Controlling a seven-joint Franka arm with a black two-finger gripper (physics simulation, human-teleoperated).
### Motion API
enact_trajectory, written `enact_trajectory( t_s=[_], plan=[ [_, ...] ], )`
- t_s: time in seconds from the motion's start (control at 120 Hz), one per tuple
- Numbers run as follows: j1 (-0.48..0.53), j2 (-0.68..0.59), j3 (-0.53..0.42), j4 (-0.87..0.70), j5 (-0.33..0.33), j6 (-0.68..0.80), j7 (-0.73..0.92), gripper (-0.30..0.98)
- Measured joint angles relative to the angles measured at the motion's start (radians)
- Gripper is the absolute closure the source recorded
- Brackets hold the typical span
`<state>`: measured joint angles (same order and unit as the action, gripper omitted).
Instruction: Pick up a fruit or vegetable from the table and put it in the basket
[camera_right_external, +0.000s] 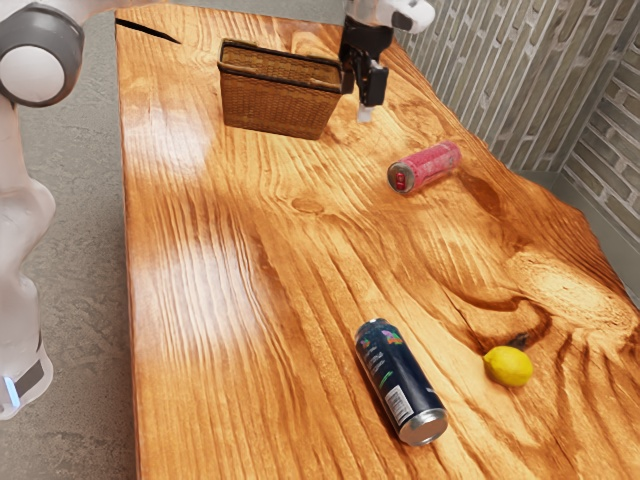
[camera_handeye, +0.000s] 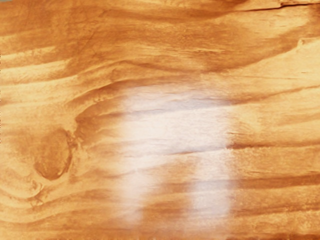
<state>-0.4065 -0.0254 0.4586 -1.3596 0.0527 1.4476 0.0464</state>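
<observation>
My gripper (camera_right_external: 366, 112) hangs over the far part of the table in the exterior view, just beside the wicker basket (camera_right_external: 275, 105) on the exterior view's right of it; whether it is open or shut cannot be told. A yellow lemon (camera_right_external: 509, 366) lies on the near part of the table, far from the gripper. Nothing is visible inside the part of the basket that shows. Below my hand, the wrist view has bare wood grain with a pale glare and a dark knot.
A red can (camera_right_external: 432, 164) lies on its side between gripper and lemon. A dark blue can (camera_right_external: 399, 382) lies near the lemon, toward the exterior view's left. Close behind the lemon is a small dark thing (camera_right_external: 518, 340). The wooden table (camera_right_external: 220, 330) borders a brick wall.
</observation>
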Motion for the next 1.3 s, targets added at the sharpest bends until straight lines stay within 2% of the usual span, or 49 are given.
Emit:
enact_trajectory(
  t_s=[0.108, 0.25, 0.283, 0.342, 0.425, 0.458, 0.492, 0.55, 0.633, 0.667, 0.75, 0.792, 1.075, 1.3],
  plan=[
    [0.09, 0.002, 0.002, 0.001, -0.003, -0.009, 0.032, 0.02],
    [0.301, 0.005, 0.016, 0.003, -0.021, -0.018, 0.065, 0.02],
    [0.36, 0.003, 0.014, 0.049, -0.018, -0.024, 0.071, 0.02],
    [0.53, -0.004, -0.065, 0.22, 0.028, -0.049, 0.082, 0.02],
    [0.765, 0.003, -0.229, 0.286, 0.065, -0.074, 0.093, 0.02],
    [0.83, 0.005, -0.298, 0.293, 0.077, -0.081, 0.092, 0.02],
    [0.853, 0.006, -0.339, 0.297, 0.086, -0.088, 0.091, 0.02],
    [0.824, 0.012, -0.37, 0.3, 0.096, -0.095, 0.089, 0.02],
    [0.734, 0.085, -0.388, 0.3, 0.088, -0.074, 0.088, 0.02],
    [0.644, 0.106, -0.391, 0.294, 0.079, -0.061, 0.088, 0.02],
    [0.323, 0.182, -0.398, 0.282, 0.063, -0.026, 0.089, 0.02],
    [0.24, 0.22, -0.4, 0.279, 0.054, 0.002, 0.09, 0.02],
    [0.21, 0.286, -0.468, 0.16, 0.029, 0.173, 0.09, 0.02],
    [0.092, 0.306, -0.478, 0.137, 0.027, 0.227, 0.091, 0.02]
  ],
)
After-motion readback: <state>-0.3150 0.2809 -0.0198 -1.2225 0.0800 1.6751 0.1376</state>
